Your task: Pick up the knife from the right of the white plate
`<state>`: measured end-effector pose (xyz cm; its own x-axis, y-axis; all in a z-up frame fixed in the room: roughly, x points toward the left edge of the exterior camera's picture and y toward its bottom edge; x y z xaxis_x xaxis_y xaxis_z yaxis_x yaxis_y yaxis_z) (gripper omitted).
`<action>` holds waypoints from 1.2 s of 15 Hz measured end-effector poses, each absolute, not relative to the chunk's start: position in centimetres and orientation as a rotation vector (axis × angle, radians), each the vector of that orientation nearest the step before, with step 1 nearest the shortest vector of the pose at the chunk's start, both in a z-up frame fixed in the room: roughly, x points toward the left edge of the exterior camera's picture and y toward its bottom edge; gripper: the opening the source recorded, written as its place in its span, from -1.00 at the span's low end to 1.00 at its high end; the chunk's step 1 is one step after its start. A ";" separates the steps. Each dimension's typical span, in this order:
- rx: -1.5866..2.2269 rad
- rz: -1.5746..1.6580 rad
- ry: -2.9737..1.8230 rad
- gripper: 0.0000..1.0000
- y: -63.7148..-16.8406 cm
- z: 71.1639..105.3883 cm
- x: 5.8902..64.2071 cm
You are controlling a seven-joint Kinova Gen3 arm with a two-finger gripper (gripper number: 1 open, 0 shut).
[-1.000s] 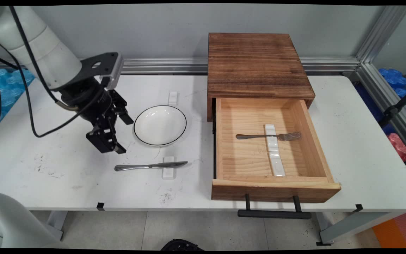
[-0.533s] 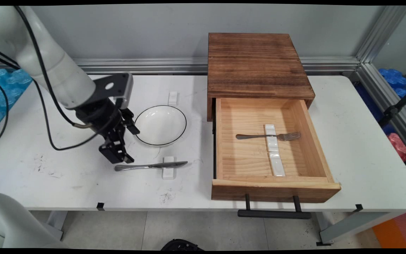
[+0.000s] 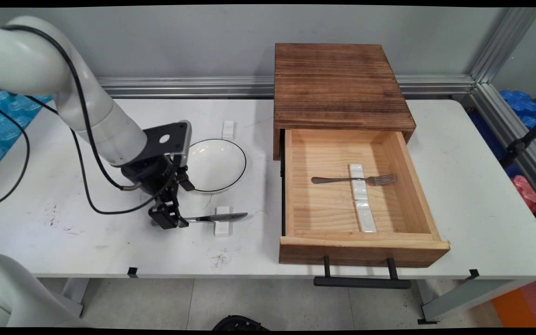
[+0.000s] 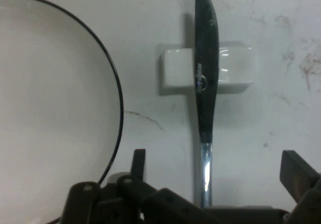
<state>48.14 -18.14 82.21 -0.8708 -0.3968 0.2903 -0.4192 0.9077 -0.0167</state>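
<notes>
A white table (image 3: pixel 472 195) carries everything in view, and the biggest thing on it is a dark wooden cabinet (image 3: pixel 338 83) at the back right, with its pale wooden drawer (image 3: pixel 407 186) pulled fully out toward the near edge and a black handle (image 3: pixel 362 281) hanging past the table's front. On the drawer floor lie two white ceramic rests (image 3: pixel 361 204) end to end, and a fork (image 3: pixel 356 179) lies across the farther one, tines pointing right. To the left of the cabinet, the white arm (image 3: pixel 86 111) slopes down from the upper left with black cables (image 3: pixel 86 177) looping off it. A white plate with a thin black rim (image 3: pixel 219 163) sits just beside the wrist, partly hidden by it on its left side. In front of the plate, a knife (image 3: pixel 217 217) lies roughly parallel to the table's near edge, its blade propped on a small white rest (image 3: pixel 224 226) and its tip pointing toward the drawer. The gripper (image 3: pixel 169 218) is low over the knife's handle end; in the hand view its two fingers (image 4: pixel 298 171) stand spread wide, one on either side of the handle, without touching it. A second small white rest (image 3: pixel 228 128) lies apart behind the plate.
</notes>
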 end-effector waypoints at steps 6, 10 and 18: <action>0.604 0.114 -2.812 1.00 -18.4 79.7 48.0; 0.605 0.111 -2.819 1.00 -18.3 78.7 48.0; 0.578 0.097 -2.827 1.00 -18.1 77.6 47.8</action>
<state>47.80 -18.14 77.59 -0.8887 -0.3776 0.2601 -0.3945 0.9188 -0.0140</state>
